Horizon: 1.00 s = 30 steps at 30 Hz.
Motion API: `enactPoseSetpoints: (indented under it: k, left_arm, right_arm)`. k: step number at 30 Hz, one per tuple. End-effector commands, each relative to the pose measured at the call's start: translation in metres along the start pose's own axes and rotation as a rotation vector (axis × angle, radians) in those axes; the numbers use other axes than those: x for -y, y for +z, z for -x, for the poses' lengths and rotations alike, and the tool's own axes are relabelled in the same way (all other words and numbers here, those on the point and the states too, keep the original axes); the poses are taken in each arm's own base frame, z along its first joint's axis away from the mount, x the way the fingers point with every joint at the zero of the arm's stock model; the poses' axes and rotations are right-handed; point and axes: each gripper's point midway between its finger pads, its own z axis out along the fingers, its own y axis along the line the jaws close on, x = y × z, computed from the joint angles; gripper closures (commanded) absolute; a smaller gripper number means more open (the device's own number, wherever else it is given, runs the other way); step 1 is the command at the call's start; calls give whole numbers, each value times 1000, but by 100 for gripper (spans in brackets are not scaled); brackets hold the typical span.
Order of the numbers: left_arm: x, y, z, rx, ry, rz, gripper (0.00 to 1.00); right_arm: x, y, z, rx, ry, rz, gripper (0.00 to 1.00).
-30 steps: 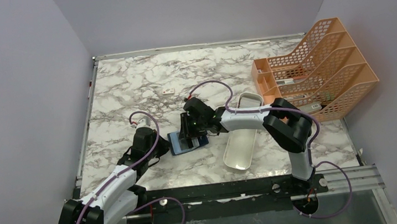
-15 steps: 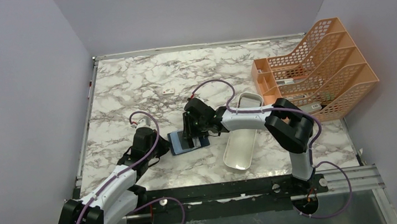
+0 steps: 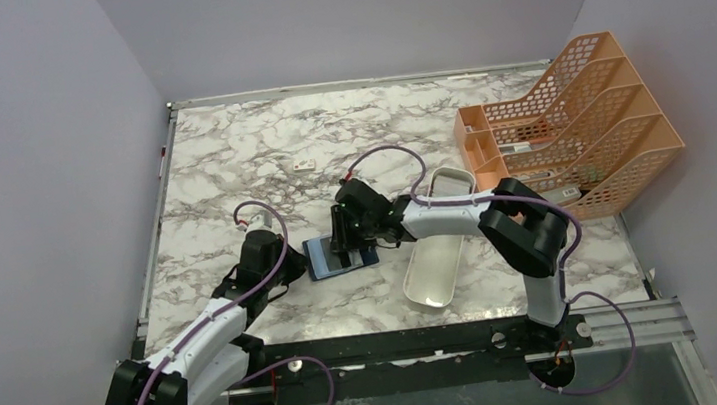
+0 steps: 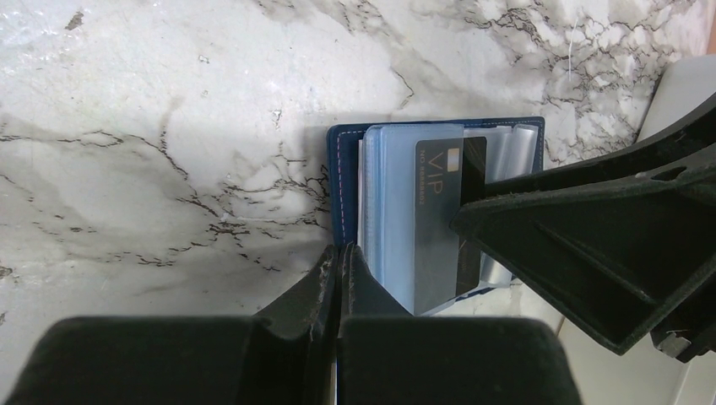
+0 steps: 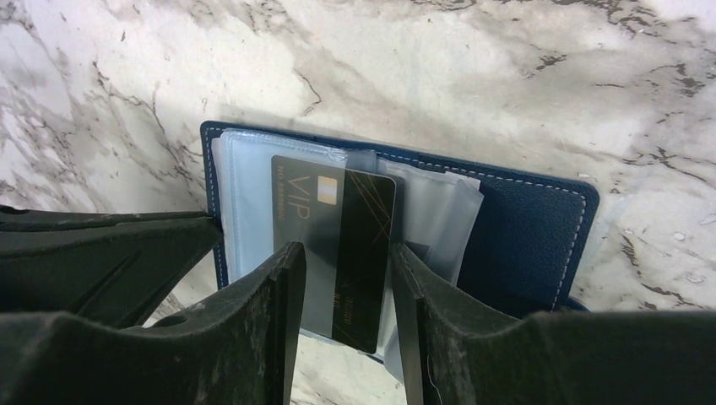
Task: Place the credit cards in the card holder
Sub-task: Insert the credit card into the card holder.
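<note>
The navy card holder (image 3: 321, 260) lies open on the marble, its clear sleeves up. A dark credit card (image 5: 355, 245) marked VIP sits partly inside a sleeve, its right part sticking out. My right gripper (image 5: 342, 261) hovers over it, open, one finger over the card's sleeved part and the other right at its right edge. My left gripper (image 4: 340, 253) is shut, its tips at the blue left edge of the card holder (image 4: 346, 186); whether they pinch anything is hidden. The left view also shows the credit card (image 4: 439, 219). Both grippers, the left gripper (image 3: 301, 269) and the right gripper (image 3: 344, 251), meet at the holder.
A long white tray (image 3: 435, 255) lies just right of the holder under the right arm. An orange mesh file rack (image 3: 568, 130) stands at the back right. A tiny white block (image 3: 305, 165) rests farther back on the marble.
My right gripper's jaws have spread wider over the card and the wrist has shifted slightly. The left arm and the card holder have stayed put.
</note>
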Motion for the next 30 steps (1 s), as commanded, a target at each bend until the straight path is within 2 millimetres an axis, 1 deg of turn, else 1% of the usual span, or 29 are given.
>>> enactPoseSetpoints:
  k: [1,5,12,15,19,21,23,25,27,30]
  left_arm:
    - [11,1,10,21,-3,-33,100]
    - [13,1,11,22,-4,-39,100]
    - [20,1,15,27,-6,-62,100]
    - [23,0,16,29,-6,-73,100]
    - [28,-3,20,34,-2,-84,100]
    - [31,-5,23,38,-2,-91,100]
    - [36,-7,24,35,-1,-107,100]
    - [40,-10,26,33,1,-119,100]
    - [43,-12,27,31,0,-125,94]
    - [47,-15,29,34,-7,-138,82]
  right_arm:
    - [-16,-5,-6,-10,-15,89,55]
    - [-26,-5,-9,-22,-14,142,61]
    - [-29,-1,-20,-57,11,189,68]
    - [-26,1,-22,-61,20,176,69]
    - [-18,-1,-19,-42,9,137,78]
    - [-14,-3,-19,-33,-2,127,80]
    - [-12,-6,-17,-28,-19,123,78]
    - [-12,-10,-14,-23,-40,113,70]
    - [-11,-16,-10,-10,-53,102,65]
    - [-10,-26,-1,20,-64,95,64]
